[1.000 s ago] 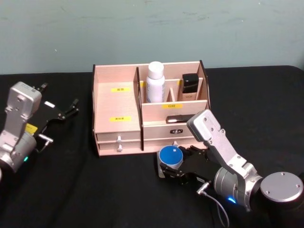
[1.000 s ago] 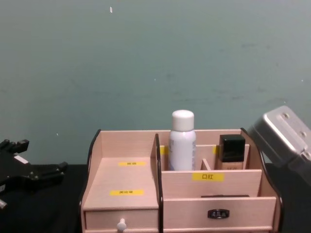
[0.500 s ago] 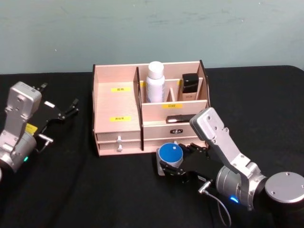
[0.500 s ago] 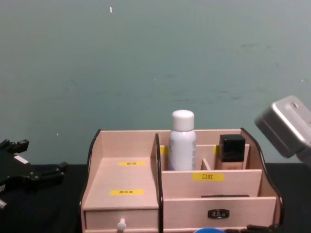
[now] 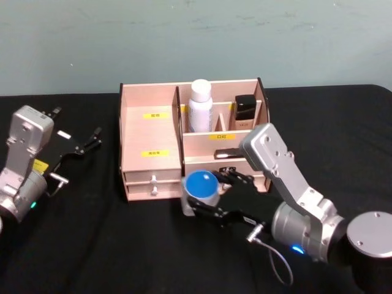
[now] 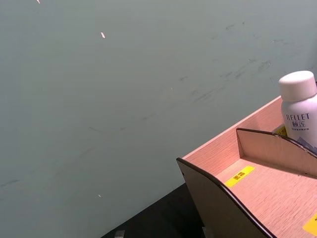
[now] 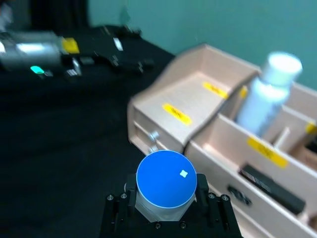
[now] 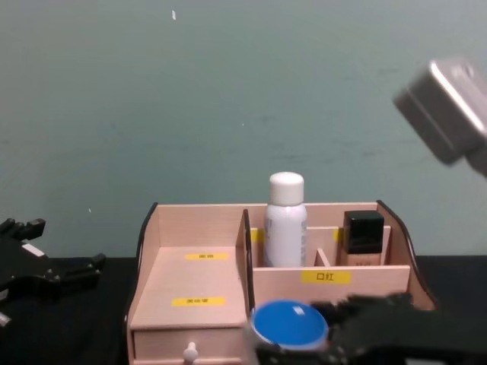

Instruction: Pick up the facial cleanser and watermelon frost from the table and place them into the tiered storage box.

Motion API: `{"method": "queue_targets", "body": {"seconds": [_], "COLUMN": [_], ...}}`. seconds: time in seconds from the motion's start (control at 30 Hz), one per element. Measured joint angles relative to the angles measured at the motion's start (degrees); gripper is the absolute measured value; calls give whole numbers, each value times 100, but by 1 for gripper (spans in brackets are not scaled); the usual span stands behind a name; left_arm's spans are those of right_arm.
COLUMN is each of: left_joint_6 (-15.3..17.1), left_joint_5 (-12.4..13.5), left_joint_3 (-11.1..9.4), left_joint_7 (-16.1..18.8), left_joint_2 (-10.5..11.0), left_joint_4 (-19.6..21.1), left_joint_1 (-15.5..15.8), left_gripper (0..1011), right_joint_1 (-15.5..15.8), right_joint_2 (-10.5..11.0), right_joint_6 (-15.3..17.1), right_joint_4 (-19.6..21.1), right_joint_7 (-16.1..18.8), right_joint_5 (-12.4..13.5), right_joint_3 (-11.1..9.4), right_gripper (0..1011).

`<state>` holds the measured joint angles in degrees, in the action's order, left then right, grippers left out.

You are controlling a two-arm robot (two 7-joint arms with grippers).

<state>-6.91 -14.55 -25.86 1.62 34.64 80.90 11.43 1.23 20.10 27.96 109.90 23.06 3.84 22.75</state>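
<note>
The watermelon frost (image 5: pixel 201 184), a squat jar with a round blue lid, hangs above the table just in front of the tiered storage box (image 5: pixel 139 136), by its drawers. My right gripper (image 5: pixel 202 199) is shut on the jar's sides; the right wrist view has the jar (image 7: pixel 166 184) between the black fingers (image 7: pixel 115 210). In the chest view the blue lid (image 8: pixel 289 322) shows low in front of the box (image 8: pixel 199 275). The facial cleanser (image 5: pixel 199 105), a tall white bottle, stands upright in a back compartment of the box. My left gripper (image 5: pixel 84 143) rests open at the far left.
A square beige bottle with a black cap (image 5: pixel 245 110) stands in the compartment right of the cleanser. The box's wide left shelf (image 7: pixel 198 94) holds nothing but its yellow labels. Black tablecloth (image 5: pixel 110 245) covers the table; a teal wall stands behind.
My right gripper has lifted the blue-lidded jar off the table and carried it left, closer to the box front. It has risen into the chest view. The left arm has not moved.
</note>
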Motion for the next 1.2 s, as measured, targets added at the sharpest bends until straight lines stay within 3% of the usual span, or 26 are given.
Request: {"method": "queue_targets", "body": {"seconds": [0.3, 0.7, 1.2], "left_joint_6": [0, 0, 0], "left_joint_5": [0, 0, 0], "left_joint_3": [0, 0, 0], "left_joint_7": [0, 0, 0], "left_joint_2": [0, 0, 0], "left_joint_4": [0, 0, 0], "left_joint_1": [0, 0, 0], "left_gripper": [1010, 1009, 1010], "right_joint_1": [-500, -1481, -2065], "right_joint_2": [-172, -746, -1122], "right_joint_6": [-81, -201, -407], "right_joint_4": [-29, -1057, -2062], "right_joint_7": [46, -89, -268], "right_joint_5": [30, -86, -176], "right_joint_3": [311, 648, 621], "right_gripper": [724, 724, 724]}}
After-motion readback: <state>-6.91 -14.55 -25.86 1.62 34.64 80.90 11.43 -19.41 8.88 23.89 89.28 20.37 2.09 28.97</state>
